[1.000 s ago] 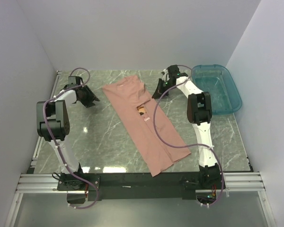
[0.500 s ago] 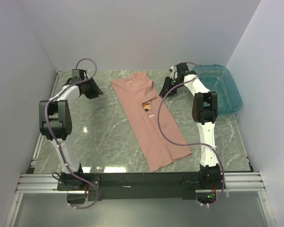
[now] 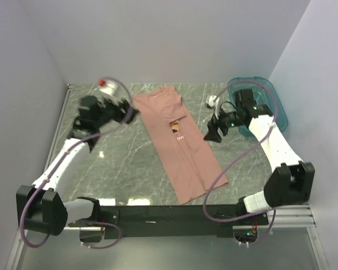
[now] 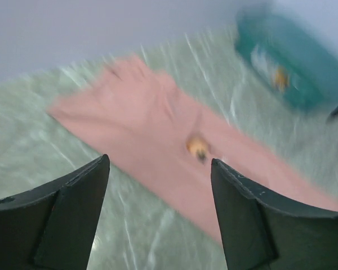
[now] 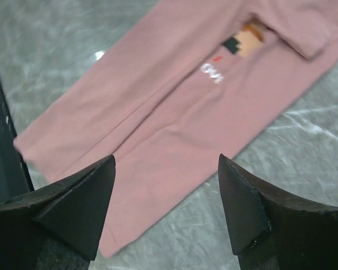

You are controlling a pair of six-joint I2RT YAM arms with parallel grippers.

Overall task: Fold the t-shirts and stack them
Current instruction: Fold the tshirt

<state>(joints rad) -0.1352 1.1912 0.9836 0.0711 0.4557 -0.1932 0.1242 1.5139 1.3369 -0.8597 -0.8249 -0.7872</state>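
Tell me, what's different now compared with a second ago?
The right gripper drew back from the t-shirt's far end toward the near edge, jaws open and empty. The left gripper edged toward it, also open. The t-shirt's far end slid slightly right; the tub stayed put.

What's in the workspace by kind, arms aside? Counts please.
pink t-shirt: 1
teal tub: 1
Total: 2
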